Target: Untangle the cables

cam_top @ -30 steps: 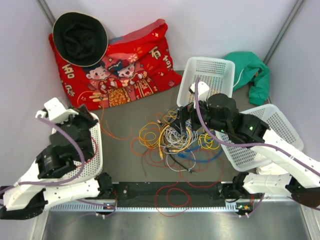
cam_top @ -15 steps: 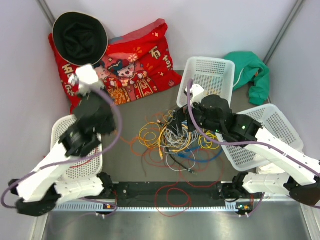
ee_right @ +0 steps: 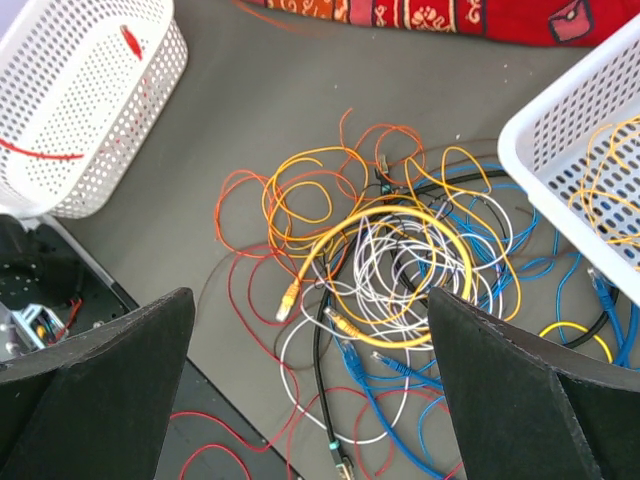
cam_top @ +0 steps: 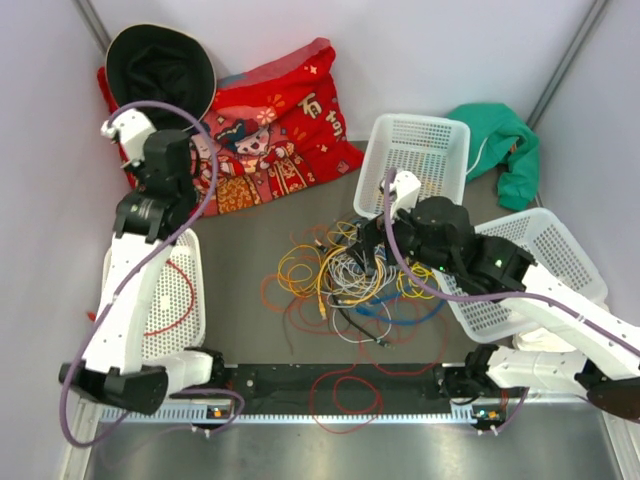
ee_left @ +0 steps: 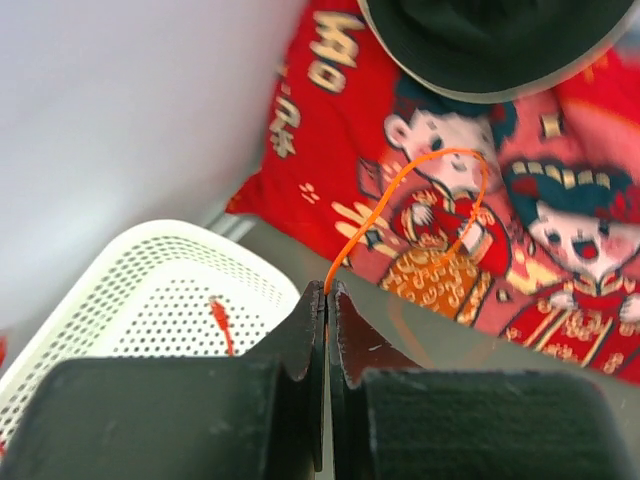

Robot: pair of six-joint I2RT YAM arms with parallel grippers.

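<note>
We look down on a grey table [cam_top: 250, 225] with two robot arms at its near edge. A red cloth [cam_top: 285, 125] printed with cartoon figures lies at the back left, a black hat [cam_top: 160, 75] on its corner, and a green cloth [cam_top: 505, 145] is bunched at the back right. Three white baskets stand around the middle: one at the left [cam_top: 190, 290] holding a red wire [cam_top: 165, 325], one at the back [cam_top: 420, 140], and one at the right [cam_top: 565, 255].

The cables [cam_top: 350, 275] lie in a loose tangle on the table between the baskets: yellow, orange, white, blue, red and black loops crossing one another, with small plug ends showing.

The right gripper [ee_right: 310, 295] hangs above this heap, its fingers spread wide and holding nothing. The left gripper [ee_left: 326, 290] is raised over the edge of the red cloth beside the left basket, its fingers pressed together on a thin orange wire [ee_left: 400, 190] that arcs up from their tips.
</note>
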